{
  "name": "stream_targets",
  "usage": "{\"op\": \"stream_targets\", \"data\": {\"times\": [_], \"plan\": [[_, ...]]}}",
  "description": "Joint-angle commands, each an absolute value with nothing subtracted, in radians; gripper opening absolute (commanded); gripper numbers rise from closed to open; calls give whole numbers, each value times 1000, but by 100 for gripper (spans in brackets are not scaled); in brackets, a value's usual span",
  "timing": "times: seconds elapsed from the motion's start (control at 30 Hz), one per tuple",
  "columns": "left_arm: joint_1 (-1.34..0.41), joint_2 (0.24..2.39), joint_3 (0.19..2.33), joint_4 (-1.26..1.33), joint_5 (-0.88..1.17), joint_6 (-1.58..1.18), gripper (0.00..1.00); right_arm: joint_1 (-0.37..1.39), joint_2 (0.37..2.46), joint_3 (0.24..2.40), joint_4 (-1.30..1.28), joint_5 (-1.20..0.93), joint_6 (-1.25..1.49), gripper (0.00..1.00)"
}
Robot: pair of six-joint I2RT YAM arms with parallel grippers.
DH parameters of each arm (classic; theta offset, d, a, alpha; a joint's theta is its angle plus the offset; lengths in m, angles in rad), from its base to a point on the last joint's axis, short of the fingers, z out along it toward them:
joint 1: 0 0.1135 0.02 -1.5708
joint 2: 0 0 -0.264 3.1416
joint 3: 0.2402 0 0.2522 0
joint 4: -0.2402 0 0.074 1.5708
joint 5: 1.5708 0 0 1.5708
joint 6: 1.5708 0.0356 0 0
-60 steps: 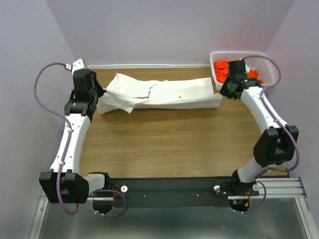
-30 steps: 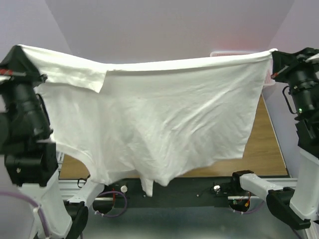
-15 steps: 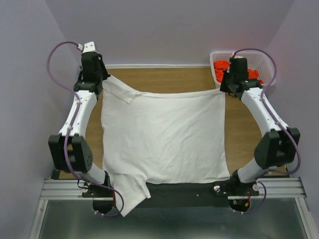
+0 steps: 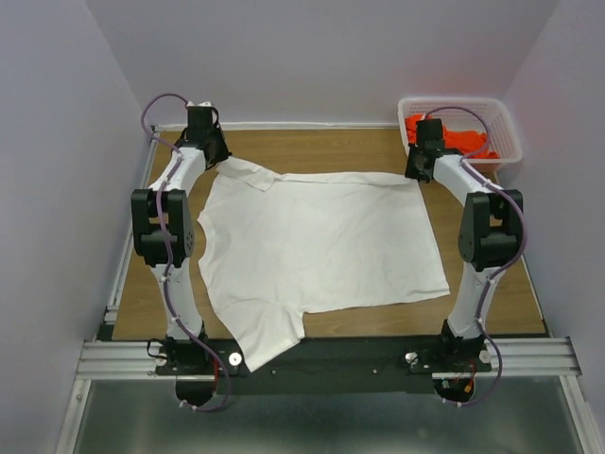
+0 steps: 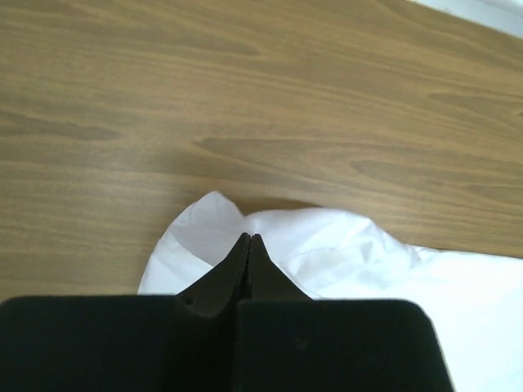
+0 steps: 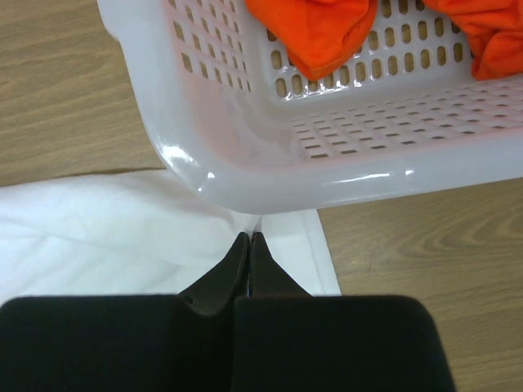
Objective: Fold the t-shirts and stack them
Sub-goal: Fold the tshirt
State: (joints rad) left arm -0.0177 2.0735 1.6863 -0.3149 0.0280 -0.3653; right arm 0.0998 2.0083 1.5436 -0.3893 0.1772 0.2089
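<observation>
My L pincer shut, pinching white t-shirt at its 11 o'clock corner. My R pincer shut on its 1 o'clock corner, just beside basket. Shirt lies spread flat across tabletop. Orange-red t-shirt in basket, approx 1 o'clock.

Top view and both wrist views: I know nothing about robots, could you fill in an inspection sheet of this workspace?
Surface: wooden table, no stains seen.
Job's things: white t-shirt spread out, one sleeve over the near edge; orange-red t-shirt crumpled in the white lattice basket, far right corner.
Clutter: nothing seen.
Grippers: left gripper and right gripper both shut on the white t-shirt's far corners.
Cables: purple cables loop along both arms.
Surroundings: lilac walls on three sides.
</observation>
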Motion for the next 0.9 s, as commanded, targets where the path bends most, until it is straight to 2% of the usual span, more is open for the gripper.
{"op": "stream_targets", "data": {"times": [0.0, 0.2, 0.87], "plan": [[-8, 2071, 1738, -363, 84, -380, 0, 83, 2029, 1592, -351, 164, 216, 0], [17, 1981, 1721, -469, 64, -403, 0, 52, 1979, 1569, -353, 144, 215, 0], [29, 1551, 1388, -592, 135, -442, 0, 29, 1804, 1450, -474, 75, 209, 0]]}}
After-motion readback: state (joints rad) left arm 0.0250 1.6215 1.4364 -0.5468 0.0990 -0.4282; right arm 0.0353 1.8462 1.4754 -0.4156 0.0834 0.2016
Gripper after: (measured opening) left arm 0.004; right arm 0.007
